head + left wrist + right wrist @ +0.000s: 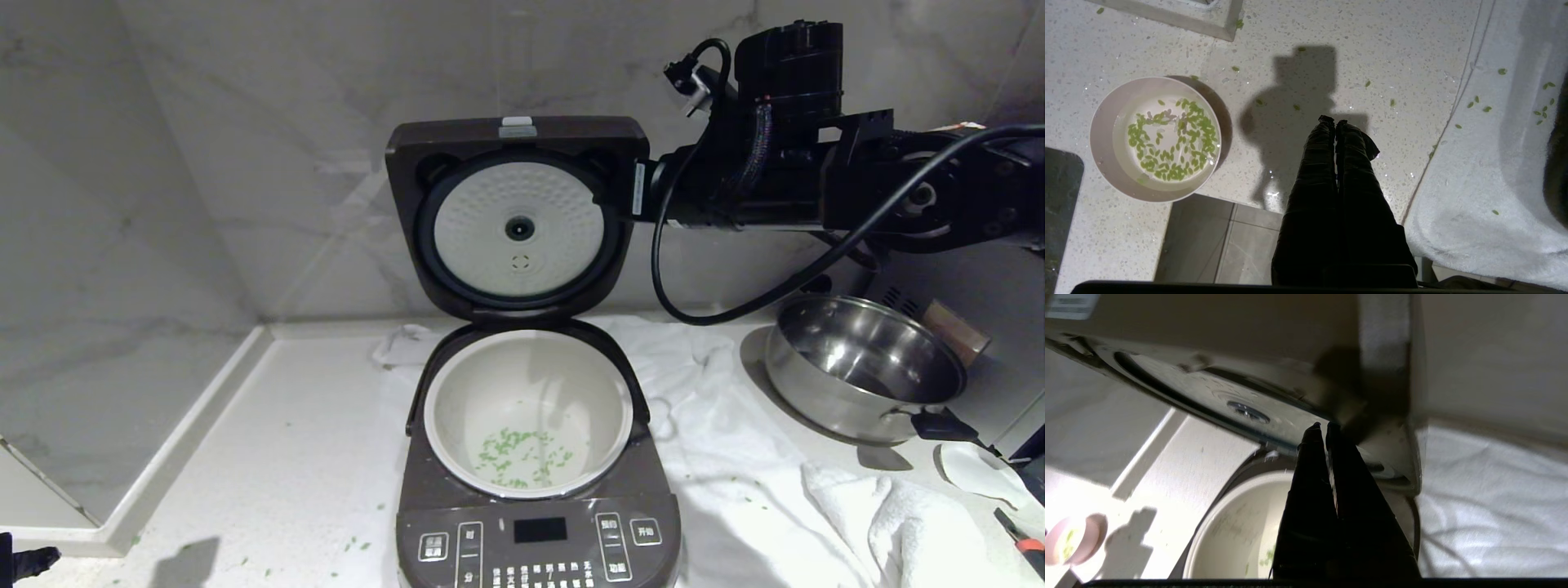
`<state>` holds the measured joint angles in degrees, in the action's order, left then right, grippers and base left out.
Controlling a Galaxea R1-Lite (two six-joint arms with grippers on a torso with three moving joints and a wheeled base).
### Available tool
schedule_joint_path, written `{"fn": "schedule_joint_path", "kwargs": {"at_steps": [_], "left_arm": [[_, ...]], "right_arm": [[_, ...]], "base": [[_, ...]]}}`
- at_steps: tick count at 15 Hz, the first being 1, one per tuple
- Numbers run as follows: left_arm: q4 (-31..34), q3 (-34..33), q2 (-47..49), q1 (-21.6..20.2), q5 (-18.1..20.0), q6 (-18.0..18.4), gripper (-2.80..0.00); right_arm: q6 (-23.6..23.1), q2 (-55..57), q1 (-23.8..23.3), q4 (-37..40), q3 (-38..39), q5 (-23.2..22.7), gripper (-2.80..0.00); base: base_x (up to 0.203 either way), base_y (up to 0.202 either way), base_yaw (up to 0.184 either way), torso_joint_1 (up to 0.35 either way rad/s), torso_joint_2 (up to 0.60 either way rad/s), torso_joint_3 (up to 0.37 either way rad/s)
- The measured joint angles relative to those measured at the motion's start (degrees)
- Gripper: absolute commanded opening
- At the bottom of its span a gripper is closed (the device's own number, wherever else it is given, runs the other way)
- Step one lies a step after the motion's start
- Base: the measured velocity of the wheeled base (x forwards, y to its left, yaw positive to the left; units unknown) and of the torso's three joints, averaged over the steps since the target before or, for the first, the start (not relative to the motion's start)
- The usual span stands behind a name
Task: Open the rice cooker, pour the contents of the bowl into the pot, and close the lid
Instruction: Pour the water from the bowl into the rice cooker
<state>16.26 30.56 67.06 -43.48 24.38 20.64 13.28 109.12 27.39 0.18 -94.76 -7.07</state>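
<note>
Now the rice cooker (535,457) stands open, green contents (522,456) lying in its pot (529,408) and its lid (516,214) upright behind. The right gripper (1323,425), fingers closed on nothing, sits at the lid's right edge, so it is the nearer arm for pushing the lid forward and down. Left of the cooker, the left gripper (1334,121) hangs closed over the desk (1372,49) beside the bowl (1155,139).
</note>
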Motion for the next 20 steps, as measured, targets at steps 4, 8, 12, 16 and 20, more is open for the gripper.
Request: {"fn": "schedule_joint_path", "kwargs": {"at_steps": [4,8,12,16,20], "left_arm": [[0.0,0.0,0.1,0.0,0.1,0.0,-2.8],[0.0,0.0,0.3,0.0,0.1,0.0,-2.8],[0.0,-0.1,0.4,0.0,0.1,0.0,-2.8],[0.0,-0.2,0.4,-0.2,0.1,-0.1,-2.8],[0.0,-0.5,0.4,-0.4,0.1,-0.2,-2.8]], "right_arm": [[0.1,0.1,-0.1,-0.2,0.3,0.0,-2.8],[0.3,-1.4,1.9,0.1,1.3,0.0,-2.8],[0.3,-6.4,6.7,0.3,8.0,0.0,-2.8],[0.5,-12.2,10.6,0.2,17.5,-0.2,-2.8],[0.8,-21.6,12.3,0.1,25.8,0.1,-2.8]], "base": [[0.0,0.0,0.0,0.0,0.0,0.0],[0.0,0.0,0.0,0.0,0.0,0.0],[0.0,0.0,0.0,0.0,0.0,0.0],[0.0,0.0,0.0,0.0,0.0,0.0],[0.0,0.0,0.0,0.0,0.0,0.0]]}}
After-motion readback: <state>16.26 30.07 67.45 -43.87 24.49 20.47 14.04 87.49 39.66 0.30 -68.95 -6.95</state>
